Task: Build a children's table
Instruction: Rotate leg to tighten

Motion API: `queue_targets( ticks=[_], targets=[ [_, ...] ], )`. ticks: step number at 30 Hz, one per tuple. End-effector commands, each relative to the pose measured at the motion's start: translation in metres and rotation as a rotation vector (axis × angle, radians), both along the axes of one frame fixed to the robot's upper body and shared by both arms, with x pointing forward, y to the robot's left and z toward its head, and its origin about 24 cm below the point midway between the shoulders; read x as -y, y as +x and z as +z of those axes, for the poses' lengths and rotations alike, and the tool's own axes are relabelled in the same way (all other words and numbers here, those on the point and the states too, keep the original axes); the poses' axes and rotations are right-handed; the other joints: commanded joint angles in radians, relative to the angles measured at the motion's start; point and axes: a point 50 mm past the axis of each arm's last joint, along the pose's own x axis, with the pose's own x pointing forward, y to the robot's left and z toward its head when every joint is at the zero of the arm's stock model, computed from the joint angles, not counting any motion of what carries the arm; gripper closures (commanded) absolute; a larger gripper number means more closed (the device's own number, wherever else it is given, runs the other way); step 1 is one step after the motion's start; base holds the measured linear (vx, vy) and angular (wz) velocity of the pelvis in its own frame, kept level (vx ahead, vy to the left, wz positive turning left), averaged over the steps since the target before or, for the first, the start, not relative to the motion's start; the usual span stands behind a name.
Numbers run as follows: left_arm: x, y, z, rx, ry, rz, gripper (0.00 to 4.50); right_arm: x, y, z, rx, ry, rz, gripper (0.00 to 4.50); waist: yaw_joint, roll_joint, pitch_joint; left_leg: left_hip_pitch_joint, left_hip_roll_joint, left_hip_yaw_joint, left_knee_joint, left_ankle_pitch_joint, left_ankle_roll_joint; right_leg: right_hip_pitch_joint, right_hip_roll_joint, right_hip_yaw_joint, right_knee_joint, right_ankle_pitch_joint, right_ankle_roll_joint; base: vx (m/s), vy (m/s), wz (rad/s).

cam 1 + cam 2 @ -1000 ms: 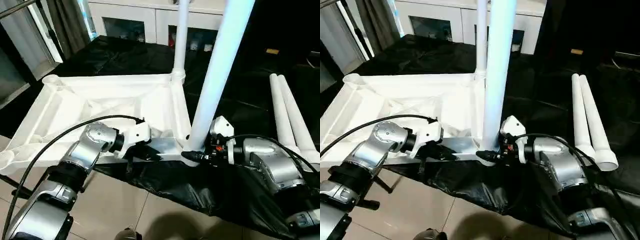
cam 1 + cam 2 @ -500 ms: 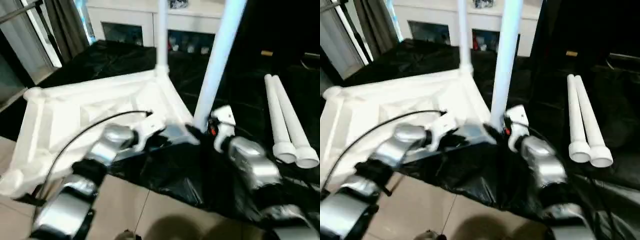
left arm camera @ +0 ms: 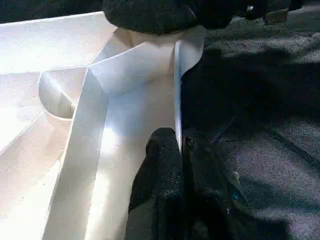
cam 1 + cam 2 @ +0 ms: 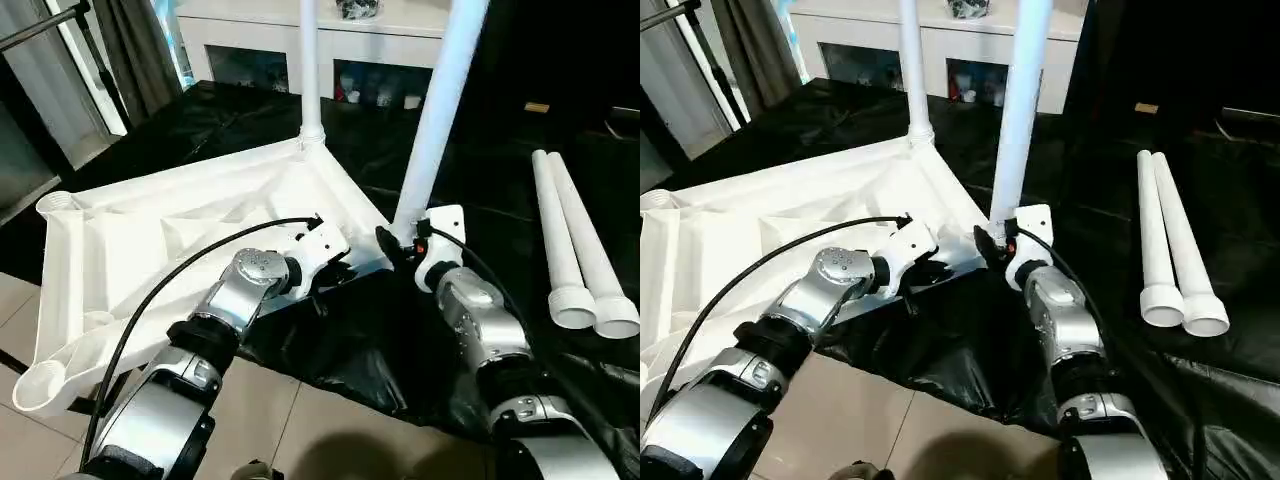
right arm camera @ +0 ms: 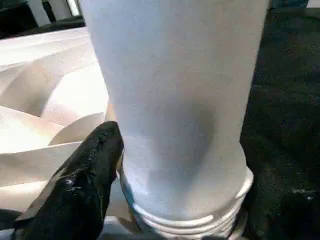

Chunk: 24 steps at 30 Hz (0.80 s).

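A: Tabletop [image 4: 150, 230], white, upside down on black sheet [image 4: 350, 350], ribbed underside up, corner sockets showing. Near edge overhanging tiled floor [image 4: 300, 420].

B: Legs, counted?

A: Four. Two upright: far leg [image 4: 308, 60] seated in far corner socket, near leg [image 4: 436, 110] standing at near corner by the right arm. Two more, spare legs [image 4: 575, 240], lying side by side on the sheet, well apart from the tabletop, flared ends toward the camera.

B: Sockets?

A: Two open ones seen on the left side, empty socket [image 4: 42, 385] at the nearest corner, another at the far left.

B: Left gripper [image 3: 181, 150]?

A: Pinched tight on the thin tabletop rim, one black finger each side, seen plainly in left wrist view.

B: Right gripper [image 5: 175, 165]?

A: Open around the base of the near leg, just above its threaded end. One finger [image 5: 85, 175] beside the tube; the other at the far side, mostly hidden.

B: Any writing, brands, labels?

A: Nothing legible anywhere. Small orange mark on the right wrist housing, too small to read.

B: Around that?

A: White cabinet [image 4: 330, 45] with glass doors behind, small items inside, unreadable. Curtain [image 4: 130, 50] at the far left.
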Motion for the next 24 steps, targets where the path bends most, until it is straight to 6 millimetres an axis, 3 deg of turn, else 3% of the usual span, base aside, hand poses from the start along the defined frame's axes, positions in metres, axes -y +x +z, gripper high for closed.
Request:
queue_targets(
  ticks=[1, 7, 10, 20, 24],
  targets=[
    [0.014, -0.004, 0.008, 0.043, -0.037, -0.089, 4.50, -0.025, -0.007, -0.006, -0.038, 0.016, 0.155, 0.69, -0.002, -0.008, -0.059, 0.014, 0.027, -0.012, -0.079, -0.281, 0.006, 0.038, -0.068, 0.025, -0.087, -0.261, -0.182, 0.000, 0.000, 0.00],
    [-0.004, -0.009, 0.006, 0.031, -0.018, -0.163, 4.50, -0.015, -0.011, 0.001, 0.016, -0.053, 0.309, 0.69, -0.006, -0.010, -0.065, 0.004, 0.026, -0.008, -0.069, -0.202, 0.032, 0.049, -0.066, 0.024, -0.071, -0.112, -0.213, 0.000, 0.000, 0.00],
    [-0.016, -0.014, 0.007, 0.013, -0.017, -0.240, 4.50, -0.006, -0.020, 0.004, 0.034, -0.110, 0.452, 0.69, -0.004, -0.007, -0.066, 0.005, 0.029, -0.007, -0.066, -0.188, 0.045, 0.050, -0.065, 0.022, -0.067, -0.078, -0.229, 0.000, 0.000, 0.00],
    [-0.046, -0.020, 0.013, -0.057, 0.014, -0.370, 4.50, 0.013, -0.044, 0.015, 0.001, -0.157, 0.806, 0.69, 0.008, -0.009, -0.065, 0.010, 0.036, -0.003, -0.062, -0.192, 0.064, 0.048, -0.064, 0.022, -0.061, -0.057, -0.255, 0.000, 0.000, 0.00],
    [-0.052, -0.021, 0.015, -0.069, 0.022, -0.381, 4.50, 0.017, -0.050, 0.015, -0.035, -0.170, 0.876, 1.01, 0.015, -0.010, -0.062, 0.012, 0.035, -0.002, -0.063, -0.204, 0.059, 0.043, -0.065, 0.023, -0.065, -0.099, -0.254, 0.000, 0.000, 0.00]
  ],
)
